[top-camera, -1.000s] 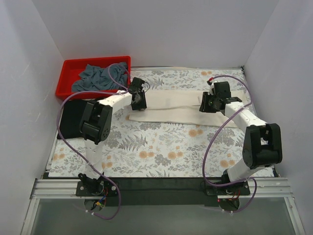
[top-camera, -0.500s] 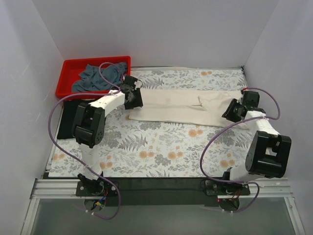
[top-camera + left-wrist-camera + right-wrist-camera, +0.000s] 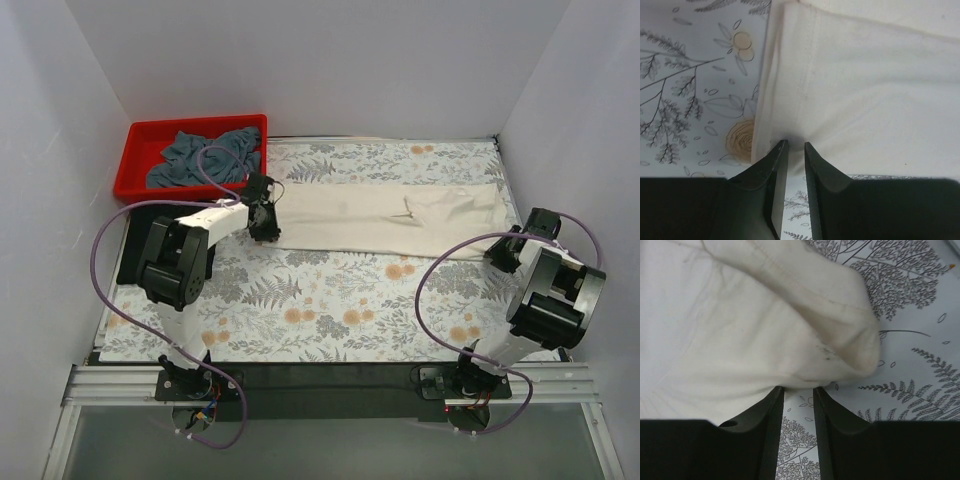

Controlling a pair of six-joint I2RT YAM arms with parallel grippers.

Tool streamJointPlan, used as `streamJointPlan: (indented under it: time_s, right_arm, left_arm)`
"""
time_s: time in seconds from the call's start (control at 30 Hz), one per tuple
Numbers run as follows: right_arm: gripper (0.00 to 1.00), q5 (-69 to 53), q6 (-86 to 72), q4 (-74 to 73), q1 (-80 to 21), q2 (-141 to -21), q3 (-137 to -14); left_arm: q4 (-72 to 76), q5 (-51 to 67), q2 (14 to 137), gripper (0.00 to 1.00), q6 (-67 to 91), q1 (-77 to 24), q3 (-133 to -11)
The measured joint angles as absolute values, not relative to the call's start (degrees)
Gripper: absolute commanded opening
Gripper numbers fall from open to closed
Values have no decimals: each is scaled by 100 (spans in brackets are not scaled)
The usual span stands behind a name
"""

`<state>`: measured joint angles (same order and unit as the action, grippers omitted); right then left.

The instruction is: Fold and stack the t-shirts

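One smooth cream t-shirt [image 3: 380,215], lying at your right end effector [image 3: 799,390]; your left end effector [image 3: 794,145], grip unclear; one crumpled grey-blue t-shirt [image 3: 195,155].

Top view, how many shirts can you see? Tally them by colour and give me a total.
cream shirt: 1
grey-blue shirt: 1
black shirt: 1
Total: 3
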<state>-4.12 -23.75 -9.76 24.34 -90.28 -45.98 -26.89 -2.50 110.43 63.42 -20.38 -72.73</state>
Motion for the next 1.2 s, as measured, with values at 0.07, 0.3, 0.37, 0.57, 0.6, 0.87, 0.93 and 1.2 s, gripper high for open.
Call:
streamJointPlan:
  time_s: [0.07, 0.3, 0.37, 0.57, 0.6, 0.87, 0.93, 1.2]
  right_arm:
    - [32, -395, -2386, -838, 2668, -9094, -4626]
    - [32, -622, -2335, -1118, 2648, -8906, -4713]
    - [32, -764, -2342, -1162, 2480, -8659, -4716]
    - [32, -1216, -2377, -917, 2158, -8453, -4807]
    - [32, -1225, -2379, -888, 2163, -8571, -4814]
    - [32, -1083, -2316, -668, 2213, -9456, -4928]
    - [32, -1035, -2305, -587, 2274, -9614, -5059]
    - [32, -620, -2215, -449, 2563, -9935, -5441]
  left_arm:
    - [-2672, -224, 10822, 20, 6353, -1944, -6984]
    - [-3044, -141, 10366, 27, 6296, -1658, -6523]
    - [-3098, -99, 10350, 27, 6294, -1658, -6519]
    - [-3170, -64, 10261, 28, 6285, -1656, -6418]
    - [-3188, -64, 10250, 27, 6285, -1656, -6407]
    - [-3194, -67, 10193, 28, 6287, -1656, -6329]
    - [-3236, -56, 10151, 28, 6289, -1656, -6289]
    - [-3605, 432, 9904, 34, 6302, -1645, -6038]
